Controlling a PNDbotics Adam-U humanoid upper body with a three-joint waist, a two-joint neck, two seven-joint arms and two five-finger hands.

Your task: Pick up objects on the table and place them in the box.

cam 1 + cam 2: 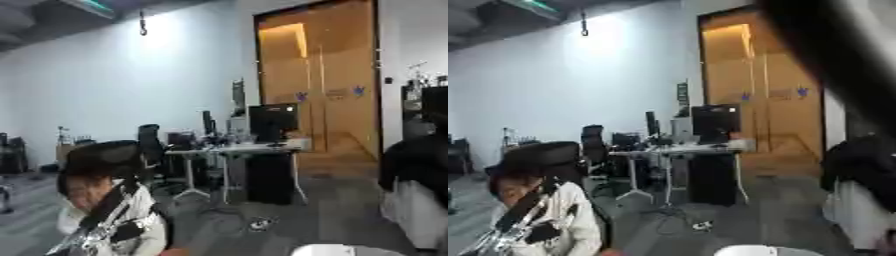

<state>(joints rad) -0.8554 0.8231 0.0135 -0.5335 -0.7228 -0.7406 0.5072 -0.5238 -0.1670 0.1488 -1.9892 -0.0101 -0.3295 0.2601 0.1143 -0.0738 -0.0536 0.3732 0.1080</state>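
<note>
Neither view shows the table or any object to pick up, and only the top edge of the box shows; the head looks out across an office. A black and silver part of my left arm and hand (pixel 98 229) rises from the lower left corner, in front of a seated person. A wide, blurred dark band (pixel 833 60) crosses the upper right of the right eye view, very close to the camera; what it is cannot be made out. My right hand shows in no view.
A person (pixel 87 190) sits in a black chair at the lower left. Desks with monitors (pixel 271 122) stand mid-room before a wooden door (pixel 319 75). A white rounded edge (pixel 341 250) shows at the bottom. A dark shape (pixel 420 160) sits at the right.
</note>
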